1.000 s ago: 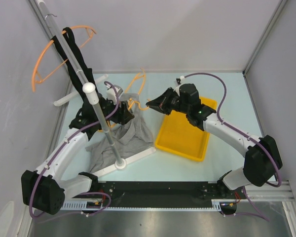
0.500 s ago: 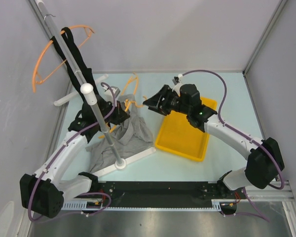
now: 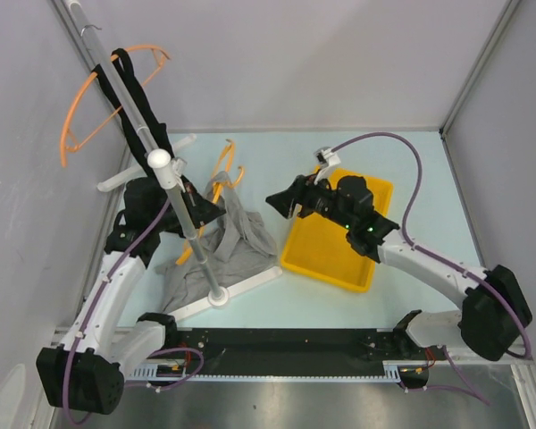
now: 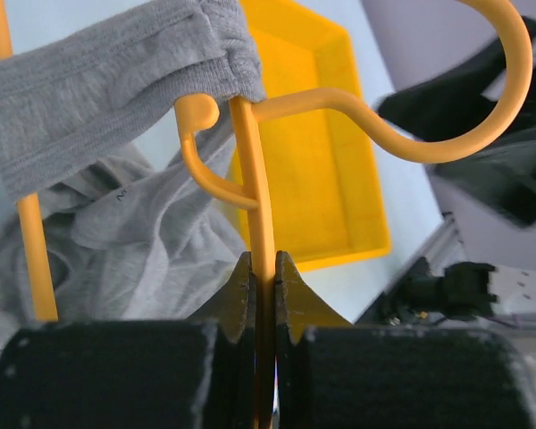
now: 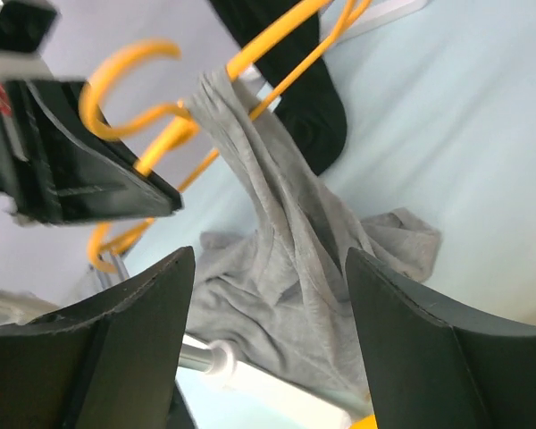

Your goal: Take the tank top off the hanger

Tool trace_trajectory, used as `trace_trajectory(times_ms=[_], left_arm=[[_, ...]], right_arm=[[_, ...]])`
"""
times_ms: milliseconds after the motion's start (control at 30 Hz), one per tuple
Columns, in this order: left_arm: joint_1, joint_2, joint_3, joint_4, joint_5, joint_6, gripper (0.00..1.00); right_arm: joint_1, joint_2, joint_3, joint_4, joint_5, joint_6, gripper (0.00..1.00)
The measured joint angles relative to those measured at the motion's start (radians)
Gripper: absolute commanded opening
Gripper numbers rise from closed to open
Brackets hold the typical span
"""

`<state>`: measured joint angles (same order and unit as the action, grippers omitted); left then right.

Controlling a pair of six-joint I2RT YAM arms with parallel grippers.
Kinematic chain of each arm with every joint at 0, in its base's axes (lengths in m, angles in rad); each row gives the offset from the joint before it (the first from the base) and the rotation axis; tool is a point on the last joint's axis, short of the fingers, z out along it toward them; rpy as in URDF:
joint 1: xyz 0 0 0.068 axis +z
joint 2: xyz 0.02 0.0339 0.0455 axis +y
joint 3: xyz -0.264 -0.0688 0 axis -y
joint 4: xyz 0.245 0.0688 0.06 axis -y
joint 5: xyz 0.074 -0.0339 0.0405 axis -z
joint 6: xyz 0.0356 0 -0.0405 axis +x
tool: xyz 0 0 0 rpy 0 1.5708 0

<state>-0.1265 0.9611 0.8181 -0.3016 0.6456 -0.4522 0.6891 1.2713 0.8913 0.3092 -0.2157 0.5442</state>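
Observation:
The grey tank top (image 3: 228,246) lies crumpled on the table, one strap (image 4: 98,80) still looped over the orange hanger (image 3: 223,172). My left gripper (image 4: 263,273) is shut on the hanger's straight bar (image 4: 255,179), just below the hook (image 4: 482,116). In the top view this left gripper (image 3: 205,198) sits beside the rack pole. My right gripper (image 3: 273,200) hovers to the right of the tank top, apart from it. Its fingers (image 5: 134,331) stand wide open, with the tank top (image 5: 286,259) and the hanger (image 5: 152,125) seen beyond them.
A yellow tray (image 3: 339,255) sits under my right arm. A slanted rack pole (image 3: 161,161) with a white base bar (image 3: 246,284) crosses the tank top. At the upper left the pole carries another orange hanger (image 3: 76,125) with a black garment (image 3: 138,98).
My left gripper has shut on the hanger and drawn it left. My right gripper has opened, let the hanger go and backed slightly to the right.

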Motion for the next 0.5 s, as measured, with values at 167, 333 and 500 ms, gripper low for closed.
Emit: trace_trajectory(times_ms=[167,333,500], left_arm=[[0.011,-0.034,-0.006,0.032,0.125,-0.082,0.0],[0.012,-0.053,-0.025,0.056,0.201,-0.135,0.0],[0.014,-0.066,-0.044,0.06,0.24,-0.154,0.0]], right_arm=[[0.069,0.139,-0.006,0.155,-0.063,-0.129,0.81],[0.131,0.251,-0.008,0.3,-0.101,-0.182,0.8],[0.167,0.347,0.04,0.362,-0.092,-0.204,0.7]])
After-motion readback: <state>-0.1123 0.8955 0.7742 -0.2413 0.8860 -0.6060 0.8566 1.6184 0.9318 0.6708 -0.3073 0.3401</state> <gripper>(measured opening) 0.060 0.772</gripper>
